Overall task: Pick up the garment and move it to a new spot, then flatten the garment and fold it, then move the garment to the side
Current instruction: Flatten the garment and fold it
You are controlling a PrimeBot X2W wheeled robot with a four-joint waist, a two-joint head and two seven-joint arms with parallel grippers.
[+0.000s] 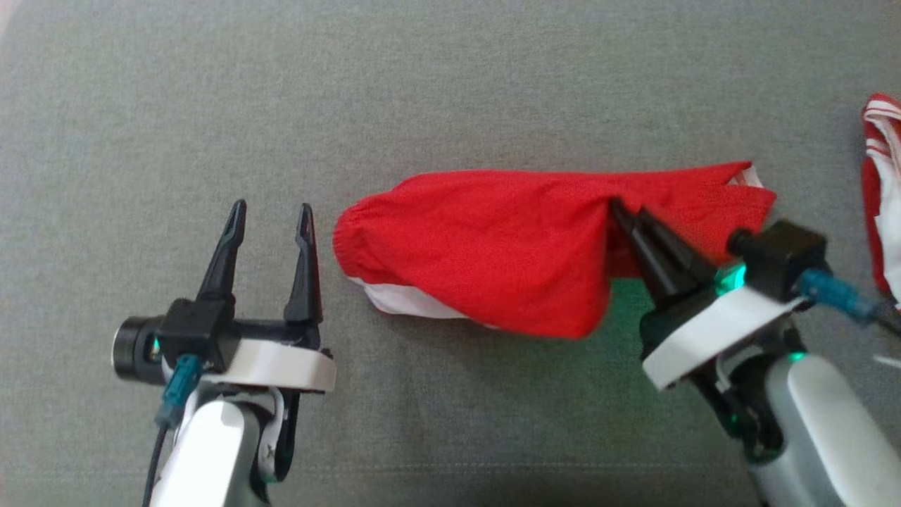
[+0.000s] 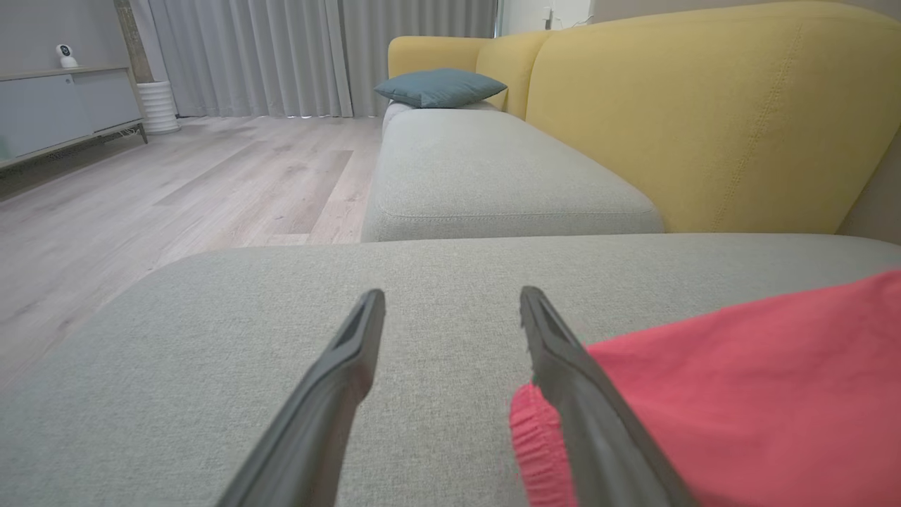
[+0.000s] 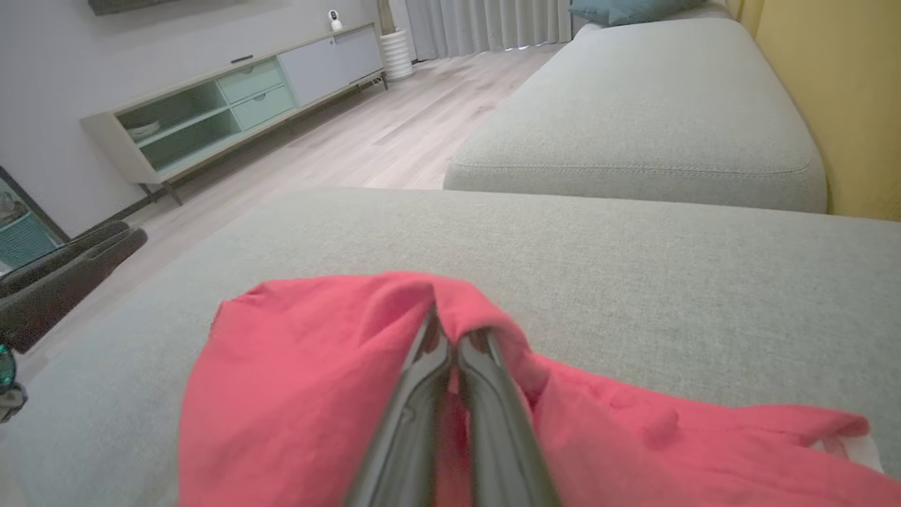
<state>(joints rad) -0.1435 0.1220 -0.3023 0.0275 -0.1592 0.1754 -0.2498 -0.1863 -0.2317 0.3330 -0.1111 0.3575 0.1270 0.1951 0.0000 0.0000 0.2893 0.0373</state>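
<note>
Garment point(image 1: 493, 260): red, w/ white lining showing at its lower-left edge. It lies across ctr of the head view on the grey cushion point(image 1: 450, 84), gathered hem toward frame left. Right claw point(image 1: 626, 206): enters from lower right of the head view, fingers pressed together, pinching a fold of red fabric right of the garment's ctr. In the right wrist view the right claw point(image 3: 454, 327) shows both fingers closed at frame ctr, tips buried in the garment point(image 3: 295, 380), cloth raised into a ridge over them. Left claw point(image 1: 272, 208): lower left of the head view, fingers spread wide, empty, just beside the garment's hem end; contact can't be confirmed. In the left wrist view the left claw point(image 2: 452, 292) stands spread over bare cushion, and the garment point(image 2: 739, 394) occupies lower right, partly behind the right-hand finger. A second red-and-white cloth point(image 1: 883, 190) sits at the right edge of the head view, apart from the garment. Bkgd, left wrist view: yellow backrest point(image 2: 704, 120) upper right, blue pillow point(image 2: 440, 86) top ctr, wood floor point(image 2: 176, 183) at left.
</note>
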